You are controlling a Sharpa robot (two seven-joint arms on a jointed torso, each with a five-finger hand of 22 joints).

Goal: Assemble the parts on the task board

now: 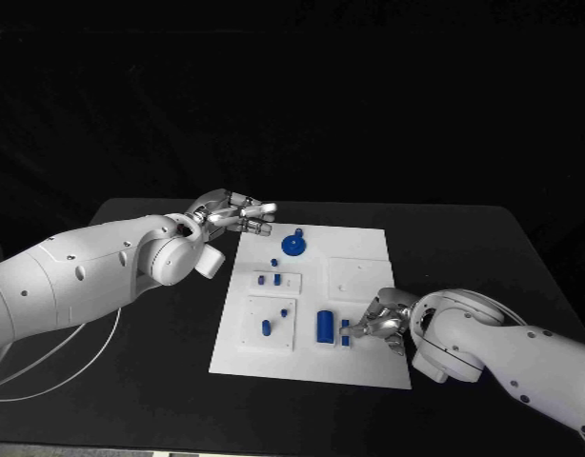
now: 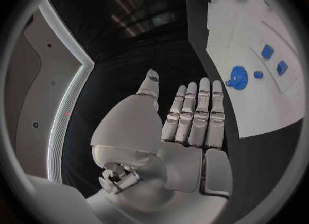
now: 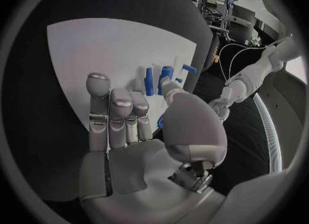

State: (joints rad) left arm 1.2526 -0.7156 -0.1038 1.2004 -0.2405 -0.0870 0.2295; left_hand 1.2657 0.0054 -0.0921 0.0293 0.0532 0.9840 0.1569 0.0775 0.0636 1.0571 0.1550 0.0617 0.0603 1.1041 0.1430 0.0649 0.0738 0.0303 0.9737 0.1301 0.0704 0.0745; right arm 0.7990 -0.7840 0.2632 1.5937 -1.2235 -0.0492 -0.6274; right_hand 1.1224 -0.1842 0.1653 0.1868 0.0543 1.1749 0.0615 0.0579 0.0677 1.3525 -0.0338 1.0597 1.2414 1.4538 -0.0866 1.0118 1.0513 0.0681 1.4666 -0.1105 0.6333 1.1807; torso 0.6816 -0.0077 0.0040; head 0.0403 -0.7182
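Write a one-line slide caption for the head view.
Right robot hand reaches over blue parts on the white task board; left robot hand hovers open.

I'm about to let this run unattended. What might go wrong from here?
The right hand hovers well above the task board, over upright blue parts; its fingers may topple one. The left hand, open at the board's far corner near the blue round part, might nudge the board.

the black table (image 1: pixel 142 381) carries the white task board (image 1: pixel 354 362), which lies flat at its middle. the board's far left corner sits just beside the left hand (image 1: pixel 233 211), and its near right part lies under the right hand (image 1: pixel 382 324). a thin white cable (image 1: pixel 46 367) trails over the table's near left part, behind the left hand.
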